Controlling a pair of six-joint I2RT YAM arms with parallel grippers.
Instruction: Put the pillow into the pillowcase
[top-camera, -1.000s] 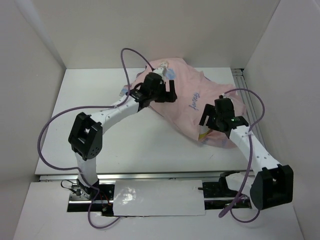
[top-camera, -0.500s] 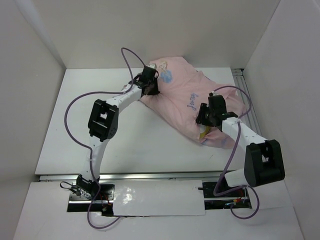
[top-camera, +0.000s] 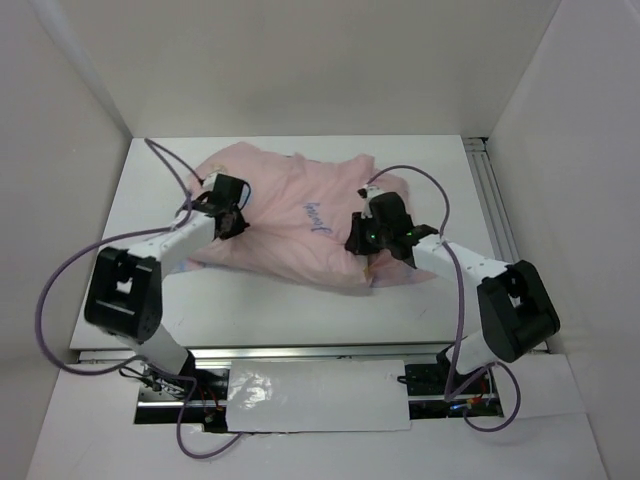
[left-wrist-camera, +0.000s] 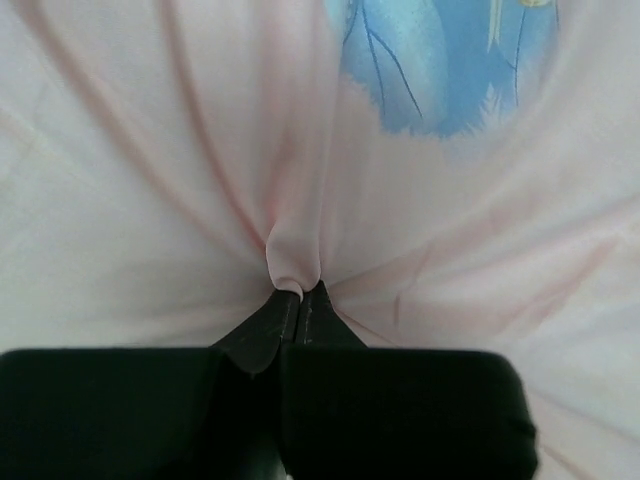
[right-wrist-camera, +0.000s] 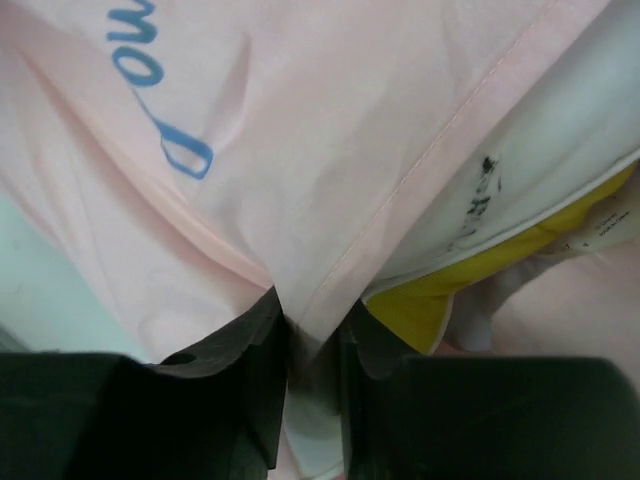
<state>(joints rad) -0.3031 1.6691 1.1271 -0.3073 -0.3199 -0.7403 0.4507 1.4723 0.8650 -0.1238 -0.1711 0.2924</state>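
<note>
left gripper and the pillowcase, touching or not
Touching: the left wrist view shows the left gripper pinching a fold of the pink pillowcase between its closed fingers.

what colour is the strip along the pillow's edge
Yellow; the strip shows best in the right wrist view.

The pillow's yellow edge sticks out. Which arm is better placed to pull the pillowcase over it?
Probably the right arm: its jaws pinch the pillowcase hem beside the exposed yellow edge of the pillow. The left arm pinches a fold mid-fabric, away from that opening.
</note>
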